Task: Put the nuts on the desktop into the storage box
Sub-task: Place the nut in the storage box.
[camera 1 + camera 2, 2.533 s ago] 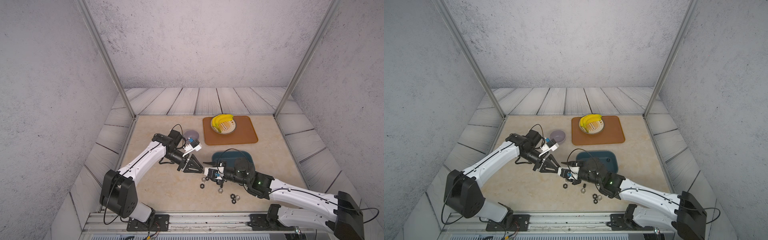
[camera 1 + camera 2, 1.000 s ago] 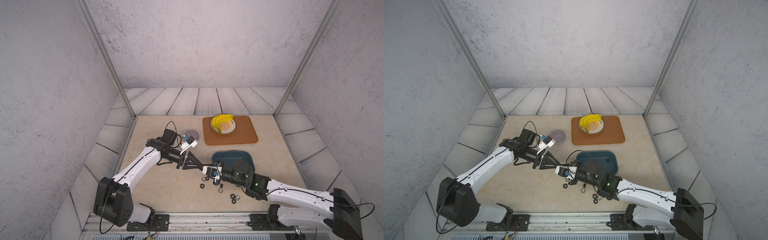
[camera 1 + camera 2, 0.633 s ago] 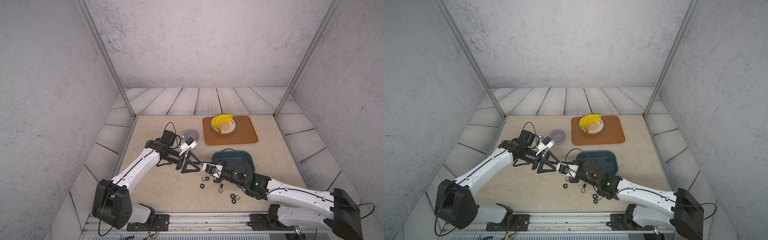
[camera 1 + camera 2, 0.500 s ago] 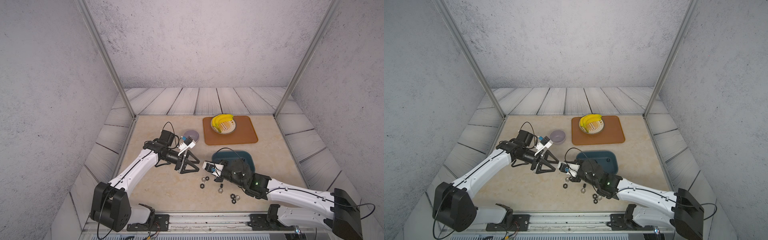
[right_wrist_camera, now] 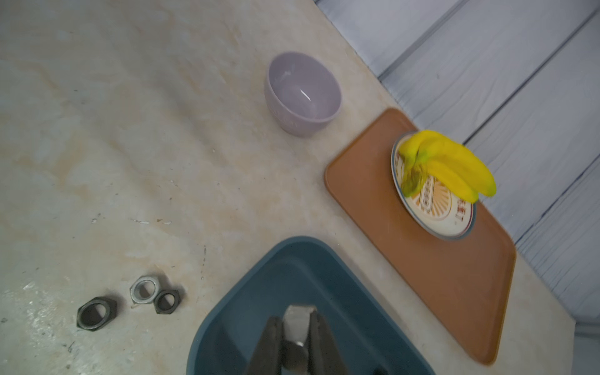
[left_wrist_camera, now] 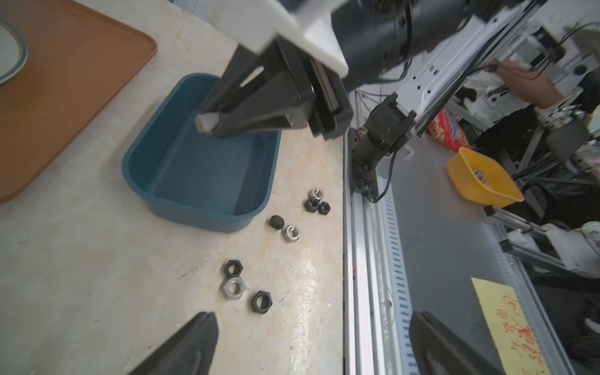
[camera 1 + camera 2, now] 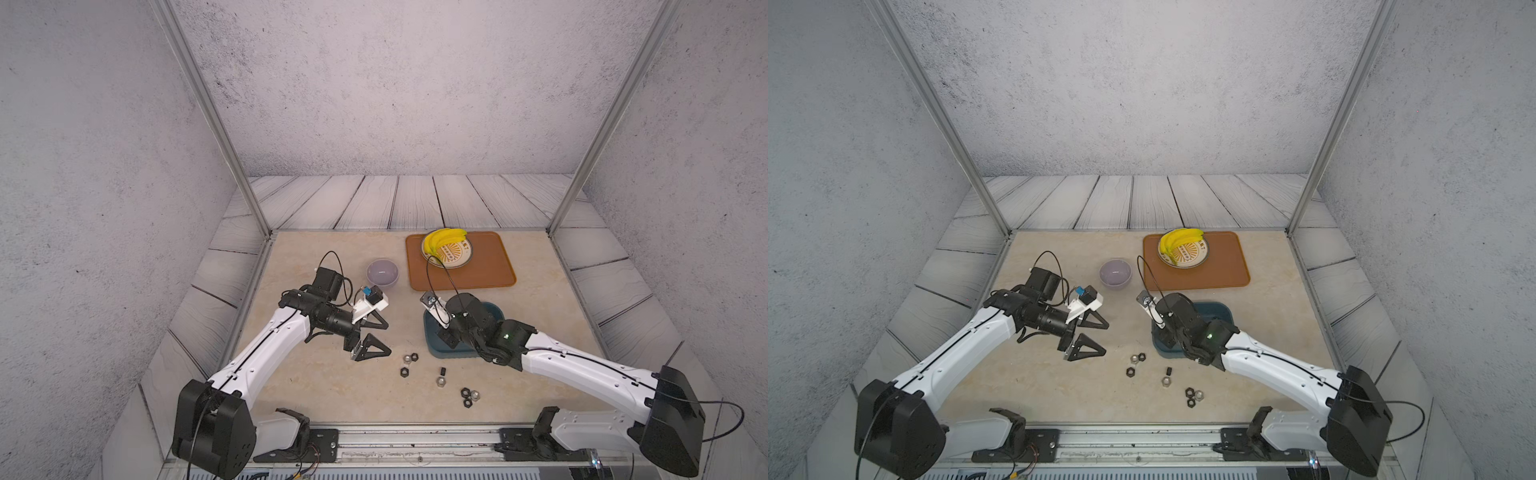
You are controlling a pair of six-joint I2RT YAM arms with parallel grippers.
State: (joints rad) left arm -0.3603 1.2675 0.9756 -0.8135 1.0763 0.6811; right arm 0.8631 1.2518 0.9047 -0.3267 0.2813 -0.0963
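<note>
My right gripper [image 6: 211,125] brings a pinched silver nut [image 5: 298,319] over the box [image 6: 201,214] | left gripper [image 7: 388,340] just sprang wide, empty | release likely next.

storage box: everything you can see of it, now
The storage box is a shallow dark teal tub, plastic-looking, rectangular with rounded corners. It sits flat and upright on the desktop, near the orange tray but apart from it. A dark nut lies on its floor. The right gripper, shut on a silver nut, hangs over its inside. Just outside it lie loose nuts.
</note>
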